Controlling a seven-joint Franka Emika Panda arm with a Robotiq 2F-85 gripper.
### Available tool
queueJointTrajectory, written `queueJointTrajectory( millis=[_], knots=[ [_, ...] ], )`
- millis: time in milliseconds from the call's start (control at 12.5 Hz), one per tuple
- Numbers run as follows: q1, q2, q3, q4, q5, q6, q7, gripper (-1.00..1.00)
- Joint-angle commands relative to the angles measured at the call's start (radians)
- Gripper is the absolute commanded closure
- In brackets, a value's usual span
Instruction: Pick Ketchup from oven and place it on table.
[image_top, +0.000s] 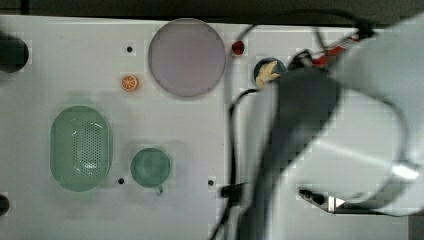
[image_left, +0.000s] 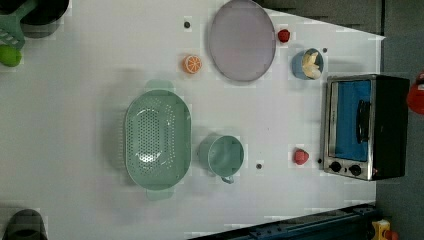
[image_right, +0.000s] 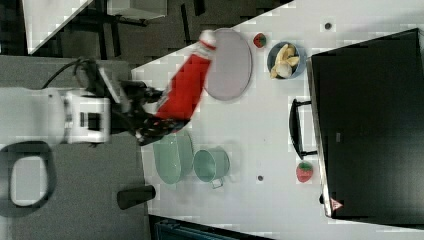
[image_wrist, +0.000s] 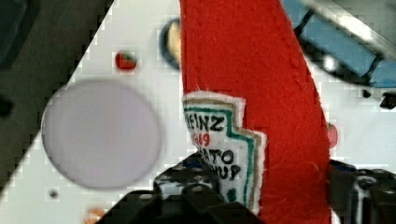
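Ketchup (image_wrist: 261, 93) fills the wrist view, red w/ a white label. Gripper (image_right: 150, 117) pinches its bottom end & holds it up in the air, over the table (image_right: 260, 125), tilted, cap far from the grey plate (image_right: 232, 65). Oven (image_left: 365, 127) sits at a table corner, door closed.

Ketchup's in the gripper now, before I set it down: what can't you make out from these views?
- Top view: the arm covers the table at the top view's right, hiding the oven and part of the Ketchup.
- Wrist view: the Ketchup blocks the table behind it.
- Right view: the gripper holds the Ketchup; the drop spot under it is unclear.
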Motion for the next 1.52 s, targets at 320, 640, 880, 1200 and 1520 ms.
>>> queueJointTrajectory(
  millis=[320,640,880,1200,1520],
  knots=[
    [0.049,0.022,0.167,-0.133,-0.104,0.020,-0.029,-0.27],
    [0.048,0.025,0.180,-0.351,-0.104,0.230,0.034,-0.27],
    [0.047,0.057,0.180,-0.518,-0.103,0.409,0.049,-0.27],
    [0.046,0.157,0.180,-0.603,-0.097,0.603,0.050,-0.27],
    [0.045,0.252,0.182,-0.612,-0.081,0.680,0.051,-0.74]
  ],
)
